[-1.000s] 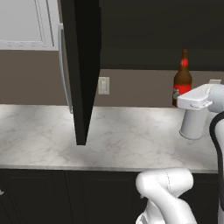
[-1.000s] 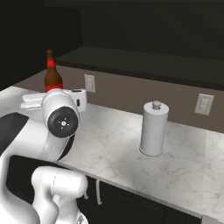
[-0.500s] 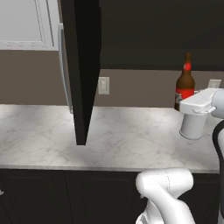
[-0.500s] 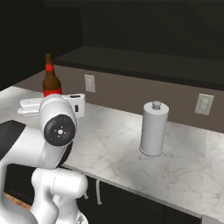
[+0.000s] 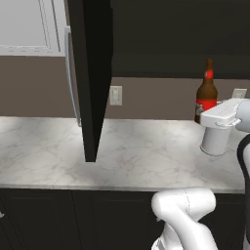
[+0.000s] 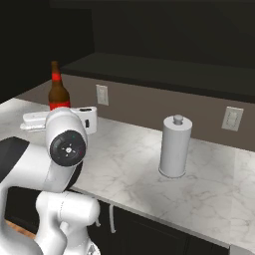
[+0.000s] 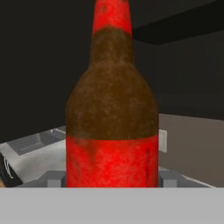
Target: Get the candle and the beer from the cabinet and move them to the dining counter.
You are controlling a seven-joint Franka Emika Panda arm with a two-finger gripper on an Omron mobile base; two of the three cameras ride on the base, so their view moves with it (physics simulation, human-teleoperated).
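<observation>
The beer (image 5: pixel 206 93) stood upright in the air above the marble desk (image 5: pixel 44 146) that runs along the wall, its brown body and red-banded neck rising over the white hand of the arm. In the left base view it showed at the right, in front of the brown wall, with its base hidden behind the hand. In the right base view the beer (image 6: pixel 58 92) stood at the left, just behind the white hand, well apart from the white paper-towel holder (image 6: pixel 175 147) further along the desk.

In the hand view the beer (image 7: pixel 112 118) sat close and central, its red label low between the two grey fingers (image 7: pixel 54 178) of the claw (image 7: pixel 112 180), one on each side of the label. The claw stood fairly wide and was closed on the bottle's lower body, holding it clear of the desk.

The cabinet (image 5: pixel 95 73) hung at the left of the left base view, its black door swung open edge-on toward the camera, the long silver bar handle (image 5: pixel 71 78) running down its side. A white wall socket (image 5: pixel 115 95) sat on the brown wall just right of the door. The white cylinder (image 5: pixel 215 139) stood on the desk below the hand
</observation>
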